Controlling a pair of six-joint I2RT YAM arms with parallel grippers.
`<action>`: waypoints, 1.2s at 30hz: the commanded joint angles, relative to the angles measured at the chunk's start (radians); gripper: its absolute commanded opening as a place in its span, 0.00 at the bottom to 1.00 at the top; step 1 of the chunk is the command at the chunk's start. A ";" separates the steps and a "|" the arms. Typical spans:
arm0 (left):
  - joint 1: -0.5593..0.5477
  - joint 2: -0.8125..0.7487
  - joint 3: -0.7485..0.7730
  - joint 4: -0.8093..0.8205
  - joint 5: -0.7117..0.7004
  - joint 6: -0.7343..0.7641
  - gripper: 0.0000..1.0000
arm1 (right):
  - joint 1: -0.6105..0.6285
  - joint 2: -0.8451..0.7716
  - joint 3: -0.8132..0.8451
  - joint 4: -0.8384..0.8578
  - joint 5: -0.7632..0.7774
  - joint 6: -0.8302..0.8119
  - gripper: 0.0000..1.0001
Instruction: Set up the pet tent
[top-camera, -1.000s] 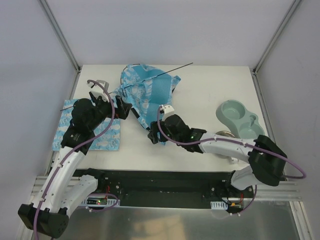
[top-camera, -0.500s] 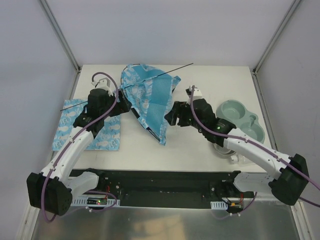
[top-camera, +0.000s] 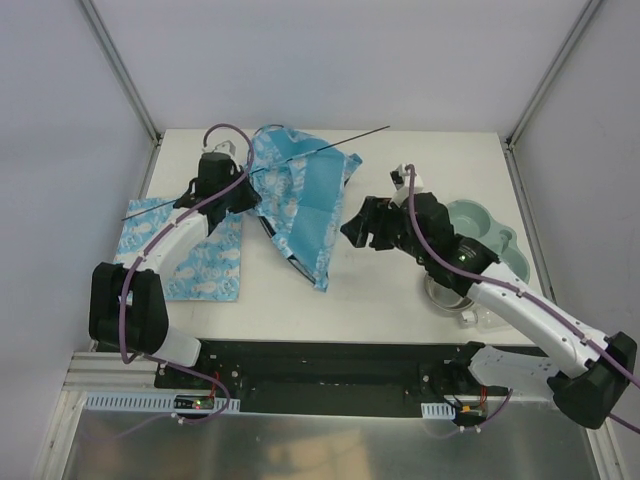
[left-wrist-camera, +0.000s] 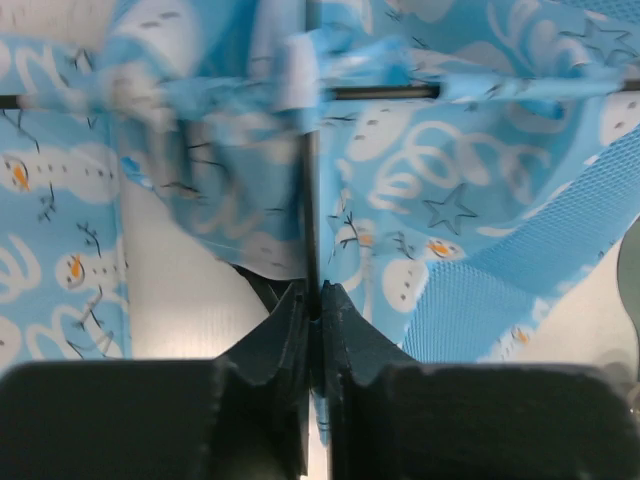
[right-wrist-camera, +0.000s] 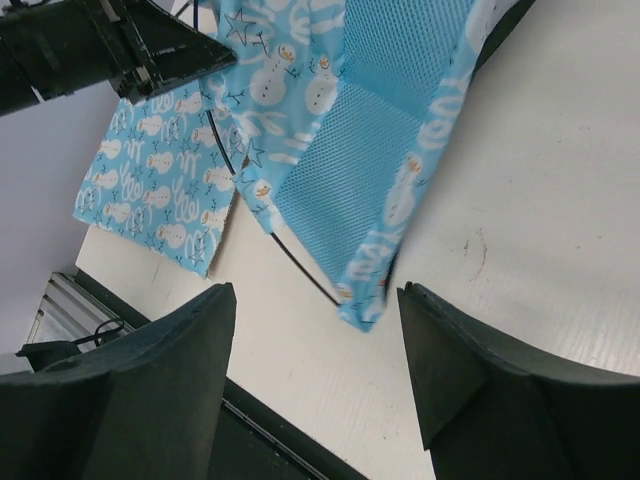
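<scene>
The pet tent (top-camera: 305, 195) lies collapsed at the back middle of the table, blue printed fabric with a mesh panel (right-wrist-camera: 365, 190). One thin black pole (top-camera: 340, 141) sticks out toward the back right. My left gripper (top-camera: 248, 196) is at the tent's left side. In the left wrist view it (left-wrist-camera: 316, 292) is shut on a thin black pole (left-wrist-camera: 312, 215) that runs up into the fabric. My right gripper (top-camera: 350, 228) hovers just right of the tent, open, with nothing between its fingers. The tent's near corner (right-wrist-camera: 368, 298) hangs in front of it (right-wrist-camera: 315, 290).
A flat mat (top-camera: 195, 265) of the same blue print lies left of the tent, under the left arm. A pale green double bowl (top-camera: 478, 232) sits at the right, and a metal bowl (top-camera: 458, 305) shows partly under the right arm.
My left gripper moved toward the back and shut on the tent's pole. My right gripper left the tent's near corner and drew back to the right, staying open.
</scene>
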 joint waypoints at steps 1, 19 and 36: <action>0.011 -0.002 0.109 0.036 0.140 0.106 0.00 | -0.011 -0.078 0.086 -0.091 0.019 -0.027 0.72; 0.011 -0.226 0.206 -0.123 0.542 0.609 0.00 | -0.021 -0.098 0.361 -0.453 0.010 -0.231 0.76; 0.011 -0.214 0.269 -0.181 0.811 0.663 0.00 | -0.033 -0.029 0.202 -0.533 -0.280 -0.262 0.60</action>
